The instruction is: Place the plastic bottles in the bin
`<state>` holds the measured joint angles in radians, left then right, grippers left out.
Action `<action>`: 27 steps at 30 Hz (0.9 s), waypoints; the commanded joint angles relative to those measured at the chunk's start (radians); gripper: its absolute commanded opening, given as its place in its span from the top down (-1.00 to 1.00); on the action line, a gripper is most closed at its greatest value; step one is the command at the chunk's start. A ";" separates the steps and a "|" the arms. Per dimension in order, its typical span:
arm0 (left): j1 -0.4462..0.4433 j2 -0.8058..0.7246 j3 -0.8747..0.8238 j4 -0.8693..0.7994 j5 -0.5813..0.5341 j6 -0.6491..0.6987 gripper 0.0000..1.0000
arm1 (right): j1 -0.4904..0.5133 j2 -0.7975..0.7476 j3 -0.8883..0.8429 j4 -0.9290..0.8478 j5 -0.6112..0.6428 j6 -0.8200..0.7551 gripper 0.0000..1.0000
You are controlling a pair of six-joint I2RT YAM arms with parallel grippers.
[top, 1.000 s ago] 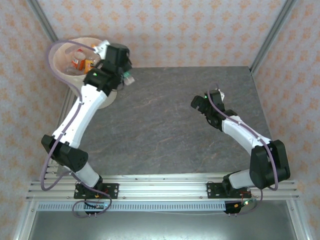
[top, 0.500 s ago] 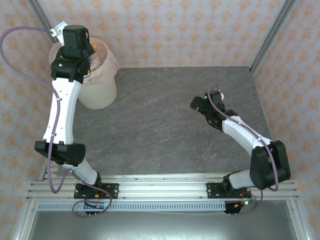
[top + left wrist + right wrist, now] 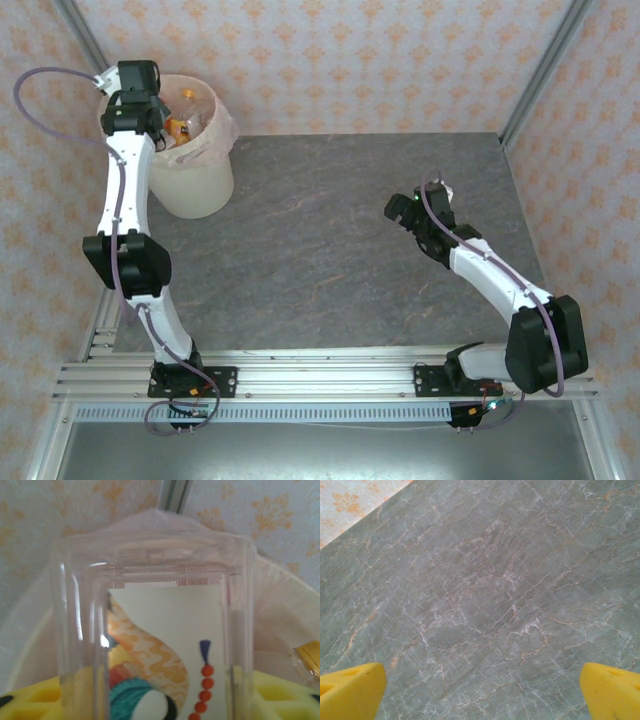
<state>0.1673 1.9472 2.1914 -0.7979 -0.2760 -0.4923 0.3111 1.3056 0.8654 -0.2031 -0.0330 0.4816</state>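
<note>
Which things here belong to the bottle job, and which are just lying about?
Job: clear bottle between the left gripper fingers; bottles inside the bin.
Just about: table; frame post; right gripper, open and idle.

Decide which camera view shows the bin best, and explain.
The top external view: the bin appears nearly whole, with rim, pinkish liner and bottles inside. The left wrist view catches part of its pale rim behind the clear bottle in the left gripper. The right wrist view faces the grey table.
</note>
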 commanded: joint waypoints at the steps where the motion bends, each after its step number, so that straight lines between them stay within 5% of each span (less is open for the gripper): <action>1: 0.001 -0.001 0.088 -0.065 0.045 -0.013 -0.61 | -0.001 -0.024 -0.013 -0.017 0.034 -0.004 -0.98; 6: 0.001 -0.031 0.098 -0.082 0.097 0.033 -0.93 | -0.001 -0.021 -0.009 -0.013 0.028 -0.004 -0.98; 18: 0.001 -0.134 0.076 -0.040 0.402 0.003 -1.00 | -0.001 -0.023 -0.007 -0.005 0.028 0.000 -0.99; 27: 0.000 -0.484 -0.398 0.300 0.705 -0.033 -1.00 | -0.001 -0.165 -0.083 0.095 0.153 -0.090 -0.99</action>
<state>0.1673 1.5818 1.8950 -0.6674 0.2810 -0.5034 0.3111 1.1877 0.7918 -0.1574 0.0216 0.4522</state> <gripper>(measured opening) 0.999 0.993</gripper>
